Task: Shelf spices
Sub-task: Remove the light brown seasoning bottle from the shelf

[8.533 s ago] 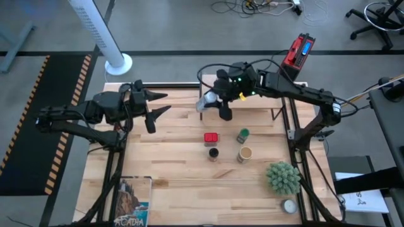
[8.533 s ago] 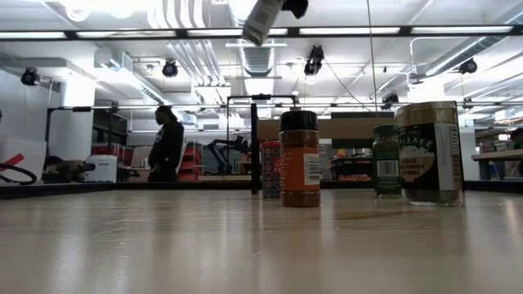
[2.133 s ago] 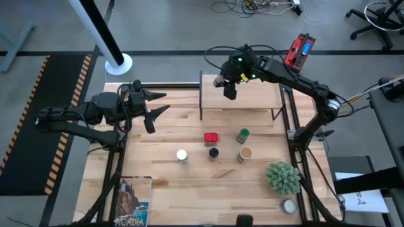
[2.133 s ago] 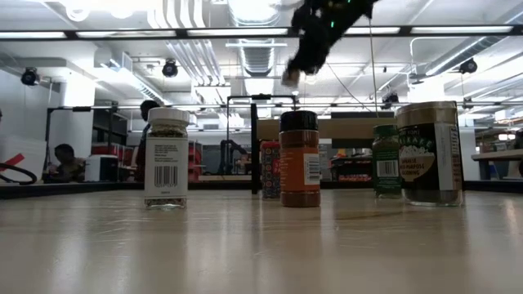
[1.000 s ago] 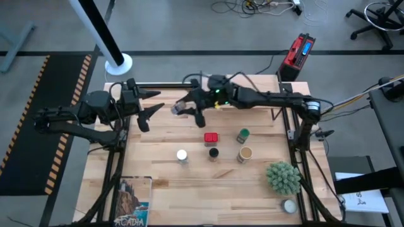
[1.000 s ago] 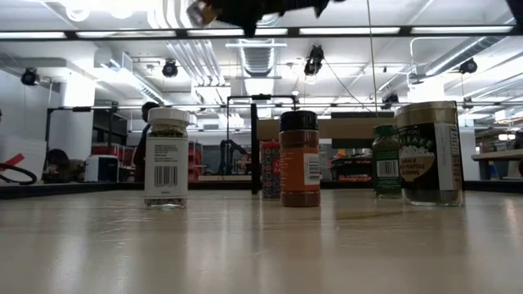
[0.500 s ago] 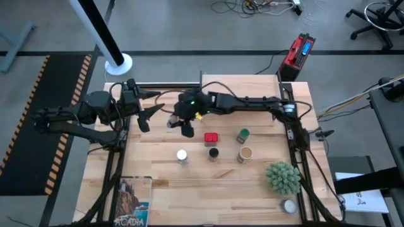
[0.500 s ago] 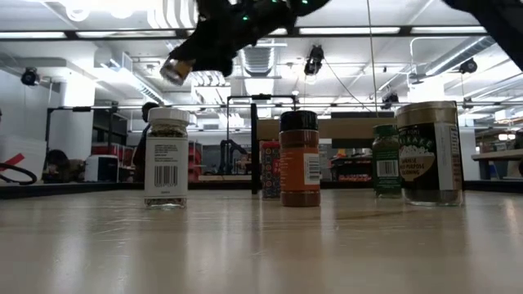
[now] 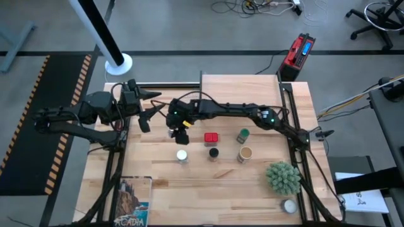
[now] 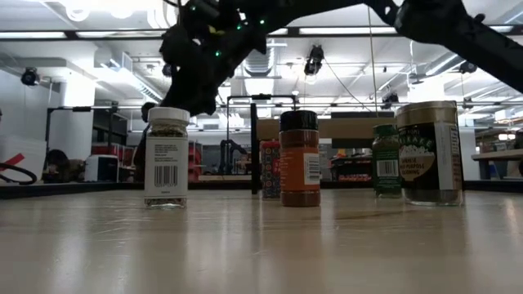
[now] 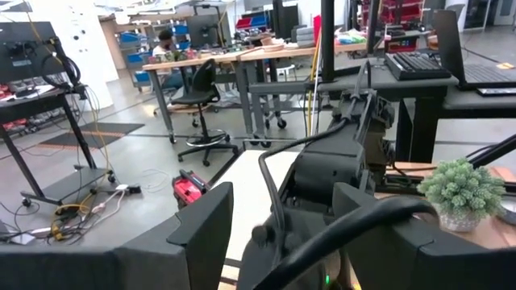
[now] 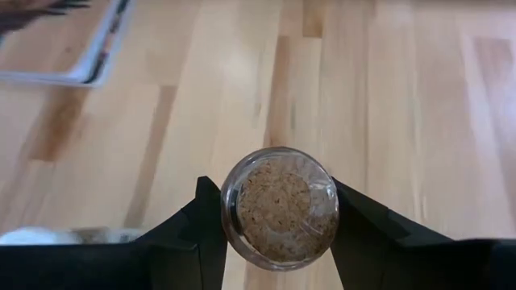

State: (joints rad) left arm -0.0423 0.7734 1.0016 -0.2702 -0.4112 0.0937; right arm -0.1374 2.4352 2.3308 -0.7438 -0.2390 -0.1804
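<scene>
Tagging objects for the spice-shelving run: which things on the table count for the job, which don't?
Job:
white-lid jar
red tin
black-lid jar
green-lid jar
tan cylinder
jar gripped by right gripper
shelf

Lying about:
spiky plant
flat white tin
book

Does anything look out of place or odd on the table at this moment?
Yes: the right gripper clamps a jar of brown spice above the tabletop beside the white-lidded jar, not over the shelf, odd for shelving.

Right gripper (image 9: 179, 134) reaches far across, clamped, pointing down; left gripper (image 9: 149, 105) waits, fingers spread.
</scene>
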